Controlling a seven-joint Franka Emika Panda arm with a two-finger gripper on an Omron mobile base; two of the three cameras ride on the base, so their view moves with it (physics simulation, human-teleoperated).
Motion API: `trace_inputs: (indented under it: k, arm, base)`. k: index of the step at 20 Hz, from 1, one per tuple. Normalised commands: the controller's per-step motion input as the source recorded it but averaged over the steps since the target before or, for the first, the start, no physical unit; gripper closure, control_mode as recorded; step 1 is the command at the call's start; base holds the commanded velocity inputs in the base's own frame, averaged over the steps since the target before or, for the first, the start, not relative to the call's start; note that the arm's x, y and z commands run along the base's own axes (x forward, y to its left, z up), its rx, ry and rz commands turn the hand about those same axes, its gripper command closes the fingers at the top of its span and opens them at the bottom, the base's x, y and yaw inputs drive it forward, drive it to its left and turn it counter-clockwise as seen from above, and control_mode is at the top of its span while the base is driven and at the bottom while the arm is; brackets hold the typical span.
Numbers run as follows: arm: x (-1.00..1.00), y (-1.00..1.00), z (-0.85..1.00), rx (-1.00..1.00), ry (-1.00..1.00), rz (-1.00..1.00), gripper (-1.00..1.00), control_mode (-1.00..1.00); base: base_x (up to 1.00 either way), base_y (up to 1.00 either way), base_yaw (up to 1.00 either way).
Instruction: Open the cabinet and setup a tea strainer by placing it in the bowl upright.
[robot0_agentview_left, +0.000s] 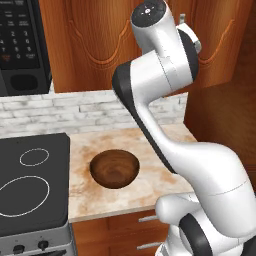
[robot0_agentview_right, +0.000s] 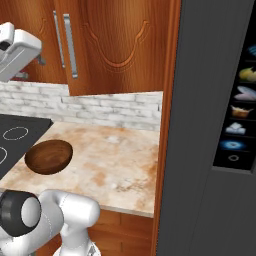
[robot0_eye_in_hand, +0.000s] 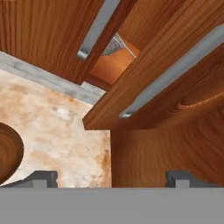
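The cabinet (robot0_agentview_left: 95, 45) (robot0_agentview_right: 120, 45) hangs above the counter with two carved doors and silver bar handles (robot0_agentview_right: 70, 45). In the hand view its right door (robot0_eye_in_hand: 166, 83) stands slightly ajar. Through the gap shows an orange wooden shelf with a bit of grey mesh, the tea strainer (robot0_eye_in_hand: 114, 45), mostly hidden. The dark wooden bowl (robot0_agentview_left: 114, 169) (robot0_agentview_right: 49, 156) (robot0_eye_in_hand: 8, 151) sits empty on the counter near the stove. My gripper (robot0_eye_in_hand: 113, 179) is open just in front of and below the ajar door's handle (robot0_eye_in_hand: 175, 72), with nothing between its fingertips (robot0_eye_in_hand: 41, 177).
A black cooktop (robot0_agentview_left: 30, 180) lies left of the bowl and a black microwave (robot0_agentview_left: 20, 40) hangs above it. A white brick backsplash (robot0_agentview_left: 75, 112) runs behind the marbled counter (robot0_agentview_right: 115, 160). A tall dark panel (robot0_agentview_right: 210, 125) and wooden side wall (robot0_agentview_right: 167, 125) close off the right.
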Motion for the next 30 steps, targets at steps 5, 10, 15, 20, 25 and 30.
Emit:
trace_inputs:
  k: [5, 10, 15, 20, 25, 30]
  arm:
    - [0.17, 0.00, -0.14, -0.18, 0.00, 0.24, -1.00, -1.00]
    - [0.29, 0.06, -0.13, -0.18, 0.05, 0.34, -1.00, -1.00]
    - [0.36, 0.02, -0.30, -0.19, 0.11, 0.27, -1.00, -1.00]
    - [0.05, 0.20, -0.17, -0.24, 0.11, 0.01, -1.00, -1.00]
    - [0.07, 0.11, -0.12, -0.23, 0.18, -0.06, -1.00, -1.00]
    - [0.23, 0.00, -0.04, -0.13, 0.19, -0.06, -1.00, -1.00]
  base:
    - [0.00, 0.00, 0.00]
    - [0.00, 0.00, 0.00]
    - [0.00, 0.00, 0.00]
    - [0.00, 0.00, 0.00]
    - [0.00, 0.00, 0.00]
    - [0.00, 0.00, 0.00]
